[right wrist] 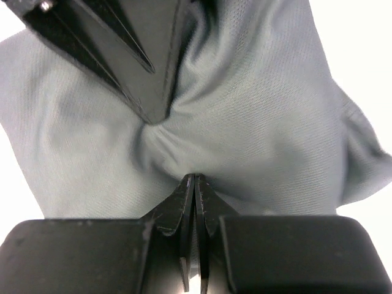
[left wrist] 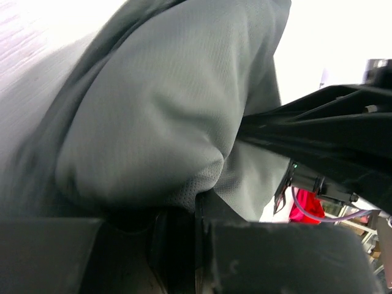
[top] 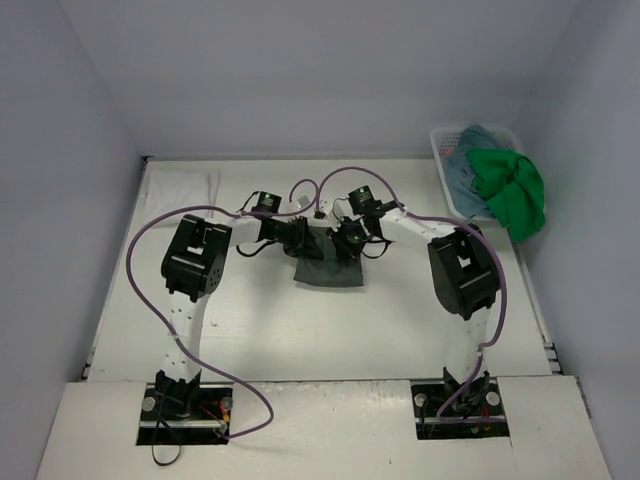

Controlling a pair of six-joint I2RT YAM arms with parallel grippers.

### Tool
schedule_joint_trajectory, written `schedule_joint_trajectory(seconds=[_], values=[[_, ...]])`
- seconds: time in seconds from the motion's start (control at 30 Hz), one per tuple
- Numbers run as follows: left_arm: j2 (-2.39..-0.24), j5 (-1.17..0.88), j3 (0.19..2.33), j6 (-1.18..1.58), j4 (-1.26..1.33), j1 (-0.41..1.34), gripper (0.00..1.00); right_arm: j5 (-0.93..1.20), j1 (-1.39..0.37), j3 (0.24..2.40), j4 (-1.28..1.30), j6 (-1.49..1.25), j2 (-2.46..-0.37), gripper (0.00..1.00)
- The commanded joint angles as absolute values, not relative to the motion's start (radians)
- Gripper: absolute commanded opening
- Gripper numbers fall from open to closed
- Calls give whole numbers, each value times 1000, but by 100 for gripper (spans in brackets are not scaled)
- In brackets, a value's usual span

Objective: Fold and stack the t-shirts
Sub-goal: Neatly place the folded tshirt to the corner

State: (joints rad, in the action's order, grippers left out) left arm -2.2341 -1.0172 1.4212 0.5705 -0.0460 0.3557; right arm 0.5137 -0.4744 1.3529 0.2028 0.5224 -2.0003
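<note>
The grey-green shirt (top: 330, 268) sits bunched in the middle of the table (top: 330, 340), and both arms meet over its far edge. The left gripper (left wrist: 196, 207) has its fingers narrow on a gathered fold, and the cloth puckers at the tips. Just to its right, the right gripper (right wrist: 193, 180) has its fingers pressed together with a thin layer of cloth pinched between them. The two holds are close together on the same part of the shirt.

The cloth looks like a fine, thin knit, so it is probably light, limp and a little slick. It has no stiffness, so it should sag from wherever it is held and may slide out of a shallow pinch. With the holds this close together, it would likely hang as a bundle. Holding the two shoulders or the hem corners, well apart, should let it spread flat for folding.

At the far right, a white basket (top: 445, 132) holds a teal-blue shirt (top: 468, 165). A bright green shirt (top: 515, 195) spills over the basket's right side.
</note>
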Motion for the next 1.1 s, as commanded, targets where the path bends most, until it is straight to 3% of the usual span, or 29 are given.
schedule_joint_trajectory(seconds=[0.0,0.1,0.17,0.27,0.57,1.07], values=[[-2255,-781,1422,385,-305,308,0,523,-448,1356,204,528,-1881,0],[-2238,-767,1451,347,-345,269,0,534,-428,1353,215,531,-1844,2],[-2229,-747,1463,318,-377,247,0,537,-416,1350,218,531,-1812,16],[-2215,-729,1497,284,-422,224,0,543,-382,1342,219,528,-1761,21],[-2161,-703,1623,145,-589,184,0,600,-250,1319,236,532,-1680,11],[-2123,-542,1894,-78,-805,63,0,621,-239,1264,247,531,-1595,6]])
